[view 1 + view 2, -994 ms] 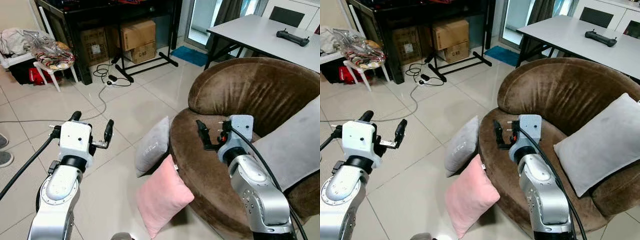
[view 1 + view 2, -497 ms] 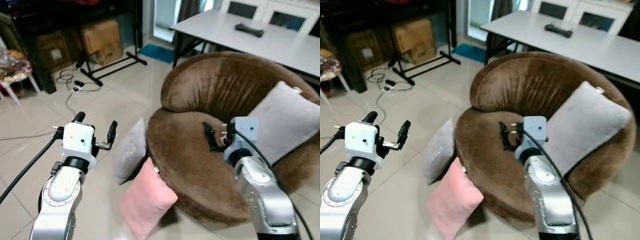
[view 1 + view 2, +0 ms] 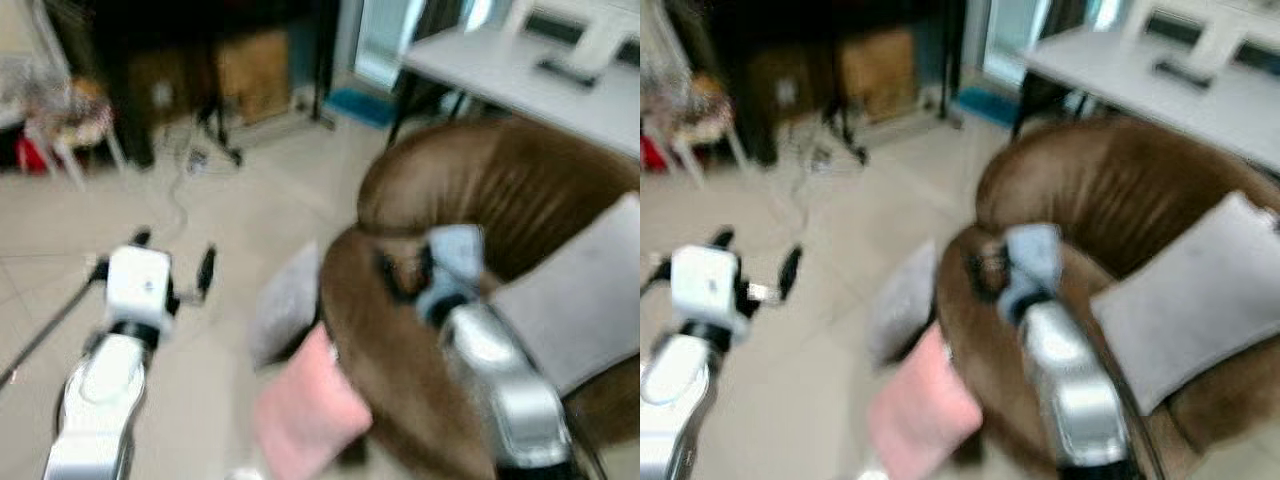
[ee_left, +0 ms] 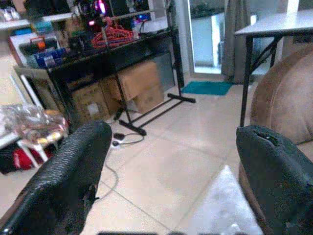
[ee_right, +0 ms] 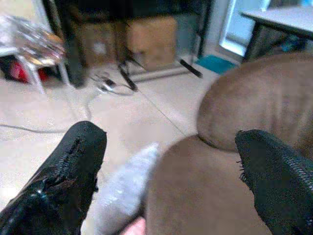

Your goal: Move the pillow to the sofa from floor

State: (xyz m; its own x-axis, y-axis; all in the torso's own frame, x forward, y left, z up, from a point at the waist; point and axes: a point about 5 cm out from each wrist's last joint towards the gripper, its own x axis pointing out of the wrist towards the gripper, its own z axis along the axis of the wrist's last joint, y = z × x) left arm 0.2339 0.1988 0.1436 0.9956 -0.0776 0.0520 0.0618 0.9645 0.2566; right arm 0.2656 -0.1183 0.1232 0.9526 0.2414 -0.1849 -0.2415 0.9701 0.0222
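- Pink pillow (image 3: pixel 308 418): stood on the tiled floor (image 3: pixel 230 215), leaning against the front of the sofa (image 3: pixel 500 215); nothing of mine touched it.
- Grey pillow (image 3: pixel 287 303): also on the floor, propped on edge against the sofa's side, just behind the pink one.
- Second grey pillow (image 3: pixel 1185 300): lay on the sofa seat, resting against the back cushion on my right.
- Sofa: round, brown, plush; my right arm reached over its seat.
- Left gripper (image 3: pixel 172 268): hovered above bare floor, well apart from both floor pillows; fingers (image 4: pixel 73 176) spread wide, with nothing between them.
- Right gripper (image 3: pixel 400 272): hovered over the front part of the sofa seat; fingers (image 5: pixel 68 176) spread wide, holding nothing.
- White table (image 3: pixel 1180 95): stood behind the sofa, with a dark object on it, possibly a controller; the head views were too blurred to be sure.
- Cardboard boxes (image 4: pixel 134 88): sat under a black desk (image 4: pixel 98 54) at the far wall.
- Cable (image 5: pixel 105 85): trailed across the floor near the boxes.
- White plastic chair (image 3: pixel 60 125): stood at the far left, piled with things.
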